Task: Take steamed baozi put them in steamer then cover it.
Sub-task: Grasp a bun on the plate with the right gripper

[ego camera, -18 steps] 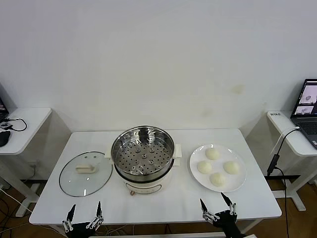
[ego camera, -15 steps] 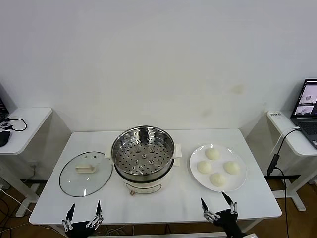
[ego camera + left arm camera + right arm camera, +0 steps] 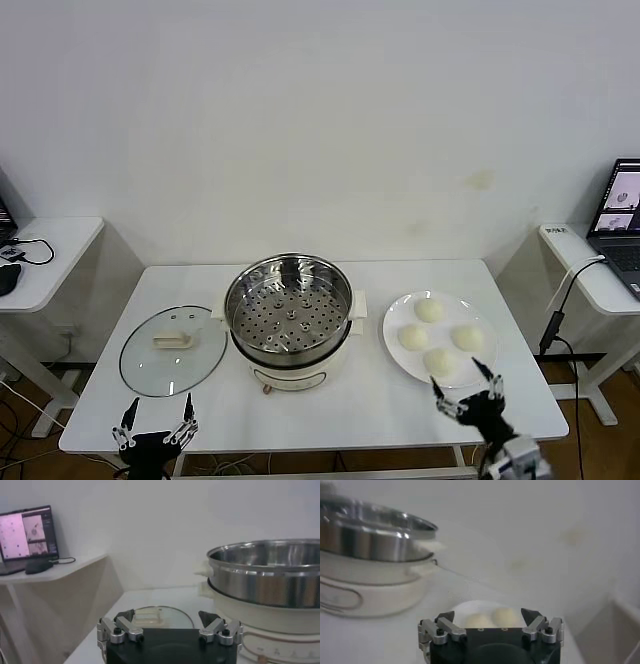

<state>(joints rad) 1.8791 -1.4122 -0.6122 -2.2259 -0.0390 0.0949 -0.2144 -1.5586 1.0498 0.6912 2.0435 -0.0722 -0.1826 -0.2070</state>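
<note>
Several cream-white baozi [image 3: 438, 360] lie on a white plate [image 3: 478, 378] at the table's right. The steel steamer [image 3: 289, 307] on its white base stands mid-table, uncovered, its perforated tray bare. The glass cover [image 3: 173, 349] with a cream handle lies flat to its left. My right gripper [image 3: 464, 385] is open and empty, at the plate's near edge just in front of the nearest baozi; two baozi [image 3: 481, 619] show in the right wrist view beyond my right gripper [image 3: 488, 617]. My left gripper [image 3: 156, 414] is open and empty at the front edge before the cover [image 3: 160, 616]; my left gripper [image 3: 167, 617] faces it.
Side desks flank the table, with a laptop [image 3: 619, 215] on the right one and cables [image 3: 20, 248] on the left one. A white wall stands behind. Bare tabletop [image 3: 350, 405] lies in front of the steamer.
My right gripper has moved forward and to the right, up to the plate's near edge. My left gripper has risen a little and shifted left.
</note>
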